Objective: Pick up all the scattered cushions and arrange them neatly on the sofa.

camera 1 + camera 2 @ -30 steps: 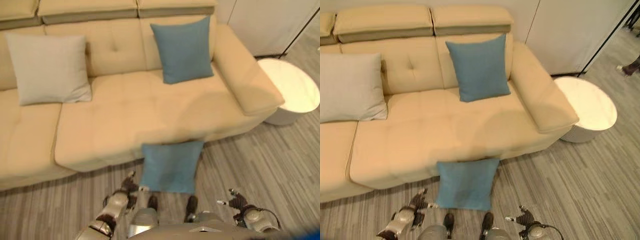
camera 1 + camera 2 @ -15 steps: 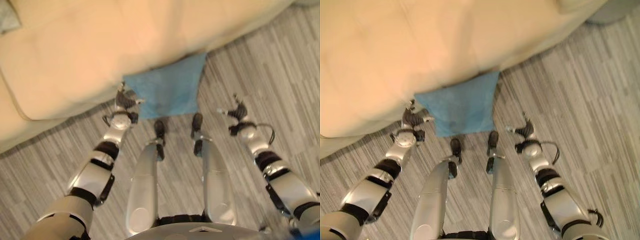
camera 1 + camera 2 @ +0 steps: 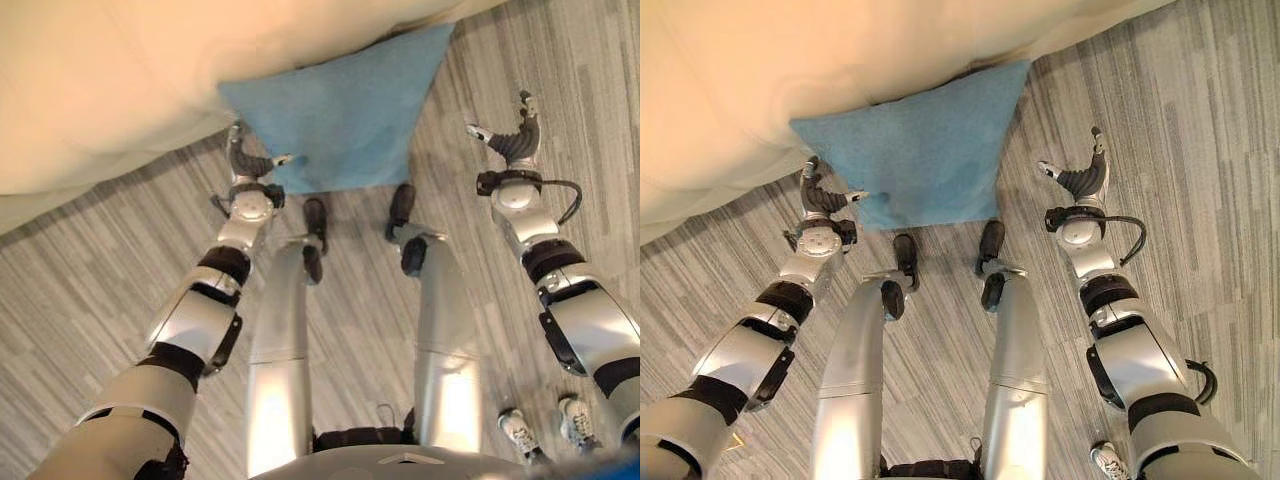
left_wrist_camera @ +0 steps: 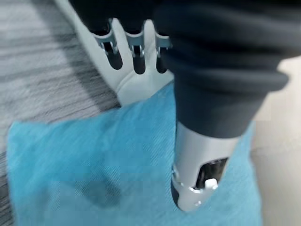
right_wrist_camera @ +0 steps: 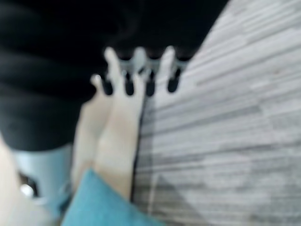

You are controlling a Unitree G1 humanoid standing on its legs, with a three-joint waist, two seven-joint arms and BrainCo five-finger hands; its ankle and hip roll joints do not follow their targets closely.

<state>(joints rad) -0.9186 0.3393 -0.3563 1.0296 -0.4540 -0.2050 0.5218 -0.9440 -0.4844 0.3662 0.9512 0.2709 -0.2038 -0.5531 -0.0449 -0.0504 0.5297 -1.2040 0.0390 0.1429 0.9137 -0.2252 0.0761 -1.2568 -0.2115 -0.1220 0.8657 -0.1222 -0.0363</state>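
Note:
A blue cushion (image 3: 340,105) lies on the wood floor with its far edge against the cream sofa's (image 3: 100,90) front. My left hand (image 3: 246,165) is open at the cushion's near left corner, and its thumb (image 4: 197,165) reaches over the blue cloth (image 4: 94,174). I cannot tell whether it touches the cushion. My right hand (image 3: 512,143) is open above the floor, a little to the right of the cushion and apart from it. Past the right hand's fingers (image 5: 136,70), a corner of the cushion (image 5: 99,202) shows.
Grey striped wood floor (image 3: 1200,150) stretches to the right of the cushion and along the sofa's base. A person's pale shoes (image 3: 540,425) stand on the floor at the lower right, behind my right arm.
The camera has tipped down from the sofa to the floor. Both arms have stretched forward, and the hands now flank the blue cushion, the left at its corner.

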